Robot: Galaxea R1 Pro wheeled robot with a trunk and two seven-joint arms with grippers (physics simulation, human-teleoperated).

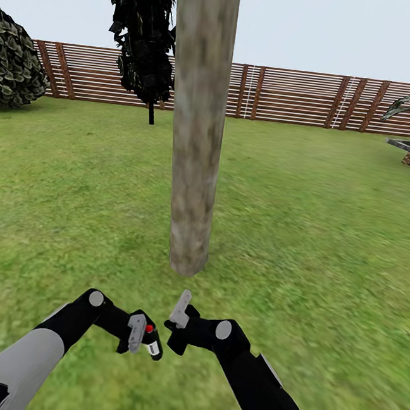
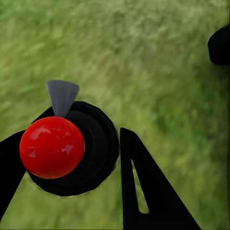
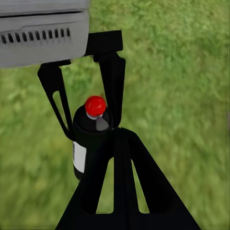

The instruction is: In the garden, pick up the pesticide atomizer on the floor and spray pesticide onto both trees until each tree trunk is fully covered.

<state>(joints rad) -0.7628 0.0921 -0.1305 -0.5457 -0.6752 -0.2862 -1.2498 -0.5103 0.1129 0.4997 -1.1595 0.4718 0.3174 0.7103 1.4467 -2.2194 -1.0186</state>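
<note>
no readable text, atomizer label [image 1: 153, 348] illegible

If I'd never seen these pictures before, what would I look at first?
Probably the big grey-brown trunk standing on the grass right in front of the robot, so tall it runs off the top of the head view. Next, the little dark bottle with a shiny red cap, held in the left hand low down near the right hand. Far behind, a brown fence crosses the lawn.
</note>
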